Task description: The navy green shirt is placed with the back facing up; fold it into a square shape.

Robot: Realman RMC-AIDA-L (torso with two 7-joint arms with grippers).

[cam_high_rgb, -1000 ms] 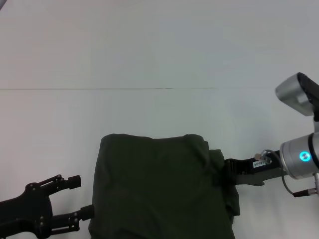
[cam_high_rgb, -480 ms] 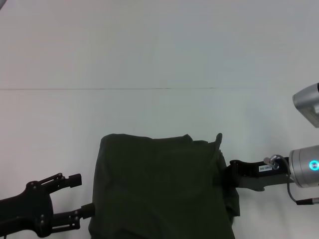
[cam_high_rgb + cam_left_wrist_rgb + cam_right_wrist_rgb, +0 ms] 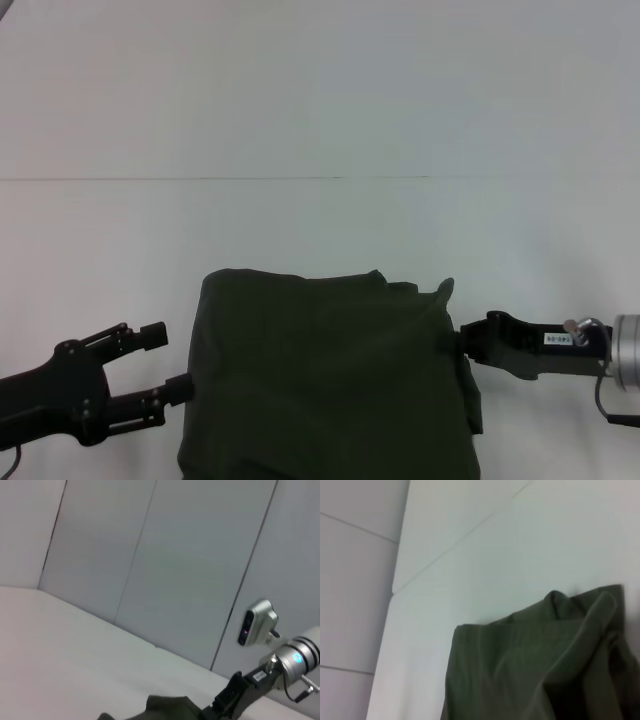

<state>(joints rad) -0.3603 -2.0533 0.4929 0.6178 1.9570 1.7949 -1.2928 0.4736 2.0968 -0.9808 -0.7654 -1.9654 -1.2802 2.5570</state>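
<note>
My left hand [image 3: 165, 376], lower left: matte black, two slim linkage fingers, small screws. My right hand [image 3: 462, 340], lower right: black body, white label, silver wrist.

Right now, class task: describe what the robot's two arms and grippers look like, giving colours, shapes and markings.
The left gripper is matte black with thin, linkage-style fingers. The right gripper is black too, carrying a small white label, on a silver cylindrical wrist with a thin cable; the left wrist view shows a cyan light ring there.

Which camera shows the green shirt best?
The head view: the shirt lies folded between the left gripper and the right gripper. The right wrist view shows one rumpled corner; the left wrist view only a sliver.
</note>
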